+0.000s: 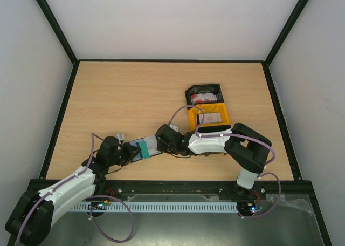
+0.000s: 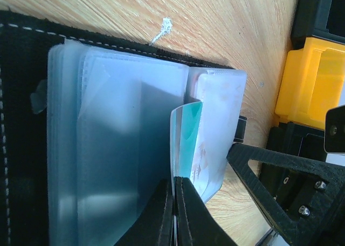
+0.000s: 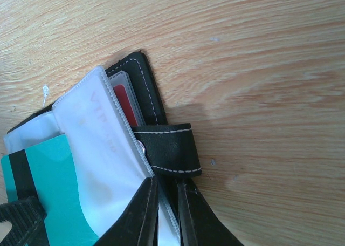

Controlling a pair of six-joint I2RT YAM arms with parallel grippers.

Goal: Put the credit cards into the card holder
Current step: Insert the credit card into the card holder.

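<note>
The black card holder (image 1: 151,144) lies open near the table's front, its clear sleeves fanned out (image 2: 118,149). My left gripper (image 2: 174,182) is shut on a teal credit card (image 2: 190,128), whose far end stands among the sleeves at the holder's right side. In the top view the left gripper (image 1: 131,151) is at the holder's left end. My right gripper (image 3: 167,182) is shut on the holder's edge, pinching a clear sleeve and cover just below the snap tab (image 3: 168,149). The teal card (image 3: 51,195) shows there too. In the top view the right gripper (image 1: 163,140) is at the holder's right end.
A black bin (image 1: 190,90) behind the right arm holds red-and-white cards (image 1: 205,98). A yellow bin (image 1: 191,118) in front of it holds pale cards (image 1: 209,118). The yellow bin (image 2: 304,89) is close to the holder's right.
</note>
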